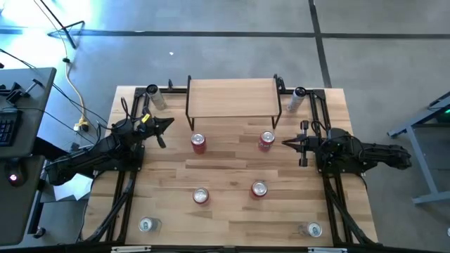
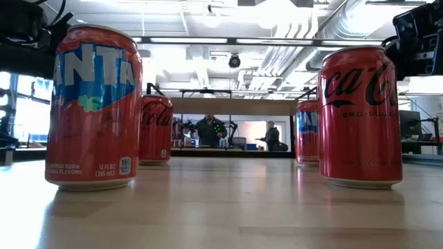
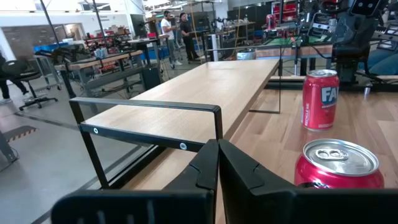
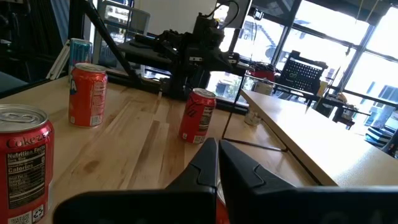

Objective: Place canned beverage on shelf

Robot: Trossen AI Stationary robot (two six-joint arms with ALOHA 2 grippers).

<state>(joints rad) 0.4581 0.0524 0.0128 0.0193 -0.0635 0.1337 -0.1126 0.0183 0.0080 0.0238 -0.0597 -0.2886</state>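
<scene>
Four red cans stand upright on the table in front of the shelf [image 1: 233, 97], none on it yet. The two nearer the shelf matter most: the left can [image 1: 199, 143] stands just inward of the left gripper [image 1: 166, 125], and the right can [image 1: 266, 140] just inward of the right gripper [image 1: 288, 143]. Each gripper points toward the table's middle, so its can lies almost straight ahead, a little toward the table's near edge for the left arm. The right arm is clearly nearer its can. The cans' long axes are vertical, so a level approach from the side is judged to suit. Both grippers are closed with fingers together and hold nothing; they would have to open first. The cans are red with silver tops and pull tabs. Two more, the near-left can [image 1: 201, 196] and the near-right can [image 1: 259, 188], stand farther from the shelf.
</scene>
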